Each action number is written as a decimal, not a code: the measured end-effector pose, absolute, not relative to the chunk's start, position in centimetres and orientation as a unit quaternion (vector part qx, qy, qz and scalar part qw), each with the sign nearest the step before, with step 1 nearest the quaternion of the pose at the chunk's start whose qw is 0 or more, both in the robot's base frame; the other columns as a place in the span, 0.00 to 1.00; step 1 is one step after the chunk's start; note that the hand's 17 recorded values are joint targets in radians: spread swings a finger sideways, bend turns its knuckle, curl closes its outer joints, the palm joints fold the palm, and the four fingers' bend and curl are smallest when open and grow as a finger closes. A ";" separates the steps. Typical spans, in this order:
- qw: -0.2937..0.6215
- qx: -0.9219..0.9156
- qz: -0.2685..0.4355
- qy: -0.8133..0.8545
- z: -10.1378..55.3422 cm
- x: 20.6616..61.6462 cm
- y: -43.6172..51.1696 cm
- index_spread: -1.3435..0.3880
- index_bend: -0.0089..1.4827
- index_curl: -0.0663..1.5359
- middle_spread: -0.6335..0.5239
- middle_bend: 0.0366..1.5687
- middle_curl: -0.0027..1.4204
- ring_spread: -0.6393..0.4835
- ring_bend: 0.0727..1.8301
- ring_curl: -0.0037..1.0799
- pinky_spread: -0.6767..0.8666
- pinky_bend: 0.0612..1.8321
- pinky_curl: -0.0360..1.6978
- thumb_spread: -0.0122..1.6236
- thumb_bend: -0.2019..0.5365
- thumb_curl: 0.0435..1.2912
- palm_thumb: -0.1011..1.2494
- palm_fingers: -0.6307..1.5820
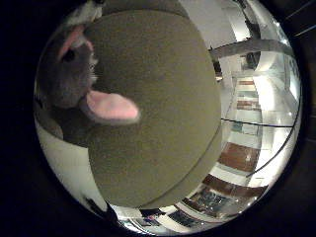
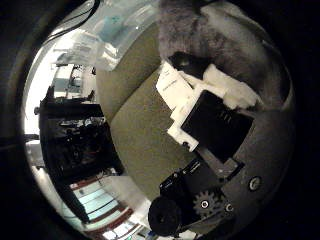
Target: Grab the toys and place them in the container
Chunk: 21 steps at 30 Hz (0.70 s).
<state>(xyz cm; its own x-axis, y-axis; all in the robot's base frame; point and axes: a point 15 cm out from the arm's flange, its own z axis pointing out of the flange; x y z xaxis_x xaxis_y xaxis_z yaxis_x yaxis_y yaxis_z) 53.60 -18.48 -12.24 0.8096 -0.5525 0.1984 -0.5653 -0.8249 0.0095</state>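
Curling around the grey plush toy with pink ears (image 1: 69, 74), the hand (image 2: 210, 130) is held above the olive fabric surface.

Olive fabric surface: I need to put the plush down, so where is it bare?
The olive fabric surface is bare across its broad middle, from the grey plush toy out to its rounded edge. Another bare stretch lies between the hand and the edge facing the room. It is crowded only where plush and hand meet.
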 end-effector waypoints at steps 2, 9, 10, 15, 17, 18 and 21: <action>0.035 0.947 0.104 -0.302 -11.0 54.0 -19.5 0.64 0.73 0.49 0.43 0.78 0.48 0.39 0.70 0.57 0.30 0.79 0.25 0.56 0.26 0.40 0.79 0.86; 0.041 0.939 0.131 -0.316 -5.2 55.2 -21.4 0.67 0.79 0.49 0.46 0.83 0.48 0.42 0.77 0.60 0.33 0.82 0.31 0.56 0.26 0.45 0.86 0.83; 0.044 0.938 0.131 -0.318 -4.1 55.1 -21.6 0.67 0.79 0.49 0.46 0.84 0.48 0.42 0.77 0.60 0.33 0.82 0.31 0.55 0.25 0.45 0.86 0.83; 0.061 0.933 0.131 -0.329 1.7 54.9 -22.8 0.67 0.80 0.48 0.46 0.85 0.48 0.42 0.78 0.60 0.33 0.81 0.34 0.56 0.25 0.47 0.86 0.82; 0.066 0.930 0.128 -0.338 4.4 54.6 -23.1 0.67 0.81 0.48 0.46 0.85 0.47 0.42 0.78 0.59 0.33 0.80 0.36 0.56 0.25 0.48 0.86 0.82; 0.067 0.929 0.127 -0.342 5.6 54.4 -23.0 0.67 0.81 0.48 0.46 0.85 0.47 0.42 0.78 0.59 0.33 0.80 0.36 0.56 0.25 0.49 0.86 0.82; 0.071 0.925 0.131 -0.349 10.2 53.7 -22.5 0.67 0.81 0.48 0.46 0.86 0.47 0.42 0.78 0.59 0.33 0.79 0.37 0.57 0.25 0.49 0.86 0.82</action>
